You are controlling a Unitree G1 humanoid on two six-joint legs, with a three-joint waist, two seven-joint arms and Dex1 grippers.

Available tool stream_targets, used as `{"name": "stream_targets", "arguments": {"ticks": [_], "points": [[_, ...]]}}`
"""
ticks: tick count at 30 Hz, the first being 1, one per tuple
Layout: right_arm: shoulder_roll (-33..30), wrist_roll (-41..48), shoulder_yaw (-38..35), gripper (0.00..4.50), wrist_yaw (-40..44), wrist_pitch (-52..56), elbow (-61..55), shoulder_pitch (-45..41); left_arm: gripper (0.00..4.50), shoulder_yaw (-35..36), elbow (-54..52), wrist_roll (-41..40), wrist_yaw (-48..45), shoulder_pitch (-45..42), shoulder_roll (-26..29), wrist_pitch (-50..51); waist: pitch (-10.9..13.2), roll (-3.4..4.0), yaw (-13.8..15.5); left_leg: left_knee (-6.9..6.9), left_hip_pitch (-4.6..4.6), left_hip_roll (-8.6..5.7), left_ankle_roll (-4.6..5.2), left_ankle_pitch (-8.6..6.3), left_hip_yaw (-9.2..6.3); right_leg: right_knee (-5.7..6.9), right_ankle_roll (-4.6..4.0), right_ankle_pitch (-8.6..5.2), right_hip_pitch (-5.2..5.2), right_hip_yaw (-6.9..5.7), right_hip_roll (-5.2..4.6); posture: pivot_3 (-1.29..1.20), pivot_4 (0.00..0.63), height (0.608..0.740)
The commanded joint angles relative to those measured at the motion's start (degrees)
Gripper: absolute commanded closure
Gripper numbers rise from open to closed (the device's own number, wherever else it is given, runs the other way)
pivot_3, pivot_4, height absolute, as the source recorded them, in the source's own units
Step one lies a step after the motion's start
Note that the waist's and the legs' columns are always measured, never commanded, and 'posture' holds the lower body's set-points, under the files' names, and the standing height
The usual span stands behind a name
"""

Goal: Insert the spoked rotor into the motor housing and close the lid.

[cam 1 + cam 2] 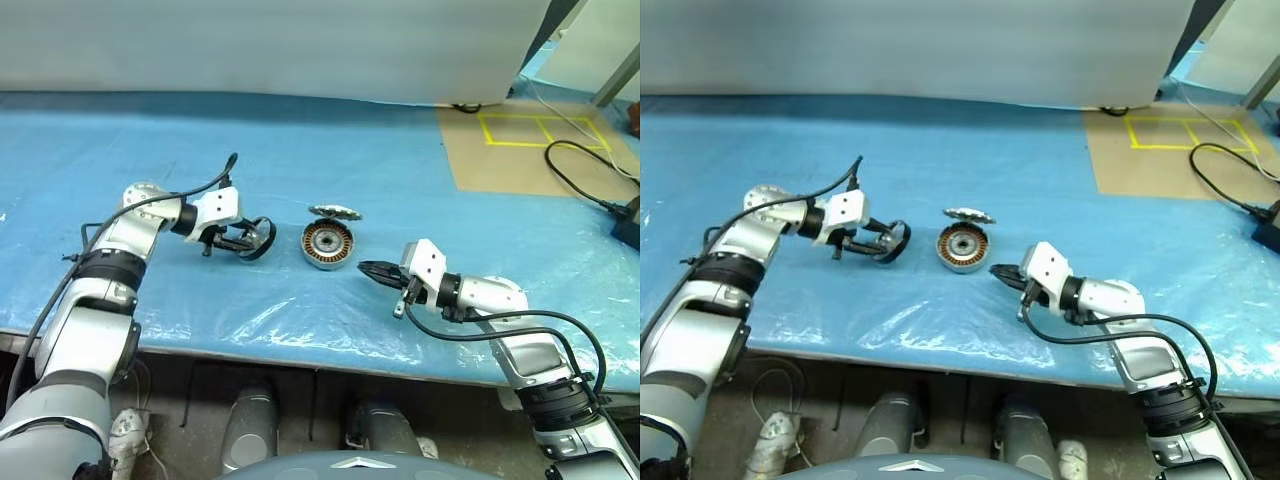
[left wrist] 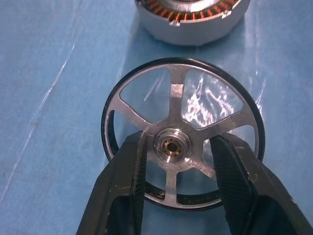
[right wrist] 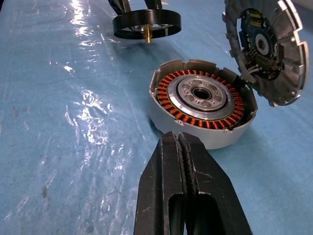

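My left gripper (image 1: 246, 238) is shut on the spoked rotor (image 2: 176, 93), a silver wheel with open spokes, a dark rim and a brass shaft. Its fingers (image 2: 129, 166) reach through the spoke openings on either side of the hub. The rotor (image 1: 258, 238) hangs just above the sheet, left of the motor housing (image 1: 327, 244). The housing, a silver ring with copper windings (image 3: 203, 103), lies face up. The lid (image 3: 266, 49), a jagged-edged silver disc with a circuit board inside, leans tilted against the housing's far edge. My right gripper (image 1: 362, 267) is shut and empty, close to the housing's right side.
A crinkled blue plastic sheet (image 1: 300, 150) covers the table. A brown board with yellow tape squares (image 1: 520, 140) lies at the far right, with a black cable (image 1: 580, 185) across it. The table's front edge (image 1: 300, 355) runs below both arms.
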Motion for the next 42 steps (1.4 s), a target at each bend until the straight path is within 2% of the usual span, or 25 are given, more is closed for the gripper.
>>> {"name": "stream_targets", "arguments": {"ticks": [1, 7, 15, 22, 29, 42], "points": [[-0.38, 1.79, -2.0, 4.5, 0.67, -0.25, -0.33, -2.14, 2.8, 3.58, -9.26, -5.42, 1.49, 3.4, -0.65, 2.94, 0.0, 0.0, 0.02, 0.0, -0.01, 0.0, 0.0, 0.0, 0.0, 0.0, 0.0, 0.0, -0.02, 0.0, 0.0, 0.0, 0.15, 0.74], [-1.11, 2.25, -2.72, 4.5, 1.58, -0.43, 1.18, -3.89, 2.8, 4.17, -21.96, -10.39, 3.53, 9.41, -2.61, 10.77, 0.0, 0.0, 0.13, 0.02, -0.08, 0.0, 0.01, 0.0, 0.02, 0.0, 0.0, 0.0, -0.05, 0.0, -0.01, 0.0, 0.15, 0.74], [-1.38, 1.61, -2.2, 4.5, 2.19, -1.71, 2.2, -3.15, 2.8, 3.2, -24.12, -11.86, 7.73, 9.02, -7.03, 13.56, 0.0, 0.0, 0.02, 0.09, -0.09, -0.01, 0.02, 0.0, 0.01, 0.01, 0.0, 0.0, -0.03, 0.0, 0.0, 0.0, 0.15, 0.74], [-1.0, 0.99, -1.8, 4.5, 1.93, -3.2, 3.02, -2.11, 2.8, 1.69, -22.43, -11.4, 9.39, 6.72, -11.78, 13.42, 0.0, 0.0, 0.05, 0.1, -0.14, -0.01, 0.03, -0.01, 0.01, 0.0, 0.0, 0.0, -0.06, 0.0, 0.0, 0.0, 0.15, 0.74], [-0.94, 0.6, -1.55, 4.5, 1.78, -3.52, 2.55, -0.91, 2.8, 1.85, -19.4, -11.23, 10.54, 4.48, -13.79, 11.72, 0.0, 0.0, -0.08, 0.11, -0.13, 0.0, 0.04, -0.01, 0.01, 0.01, 0.01, 0.0, -0.06, 0.0, 0.01, 0.0, 0.15, 0.74], [-1.05, 0.28, -1.54, 4.5, 1.96, -3.81, 2.87, -1.09, 2.8, 0.86, -12.29, -8.85, 11.61, 4.52, -13.05, 8.77, 0.0, 0.0, -0.01, 0.16, -0.15, -0.01, 0.06, -0.02, 0.0, 0.02, 0.02, 0.01, -0.06, 0.0, 0.0, 0.0, 0.15, 0.74]]}}
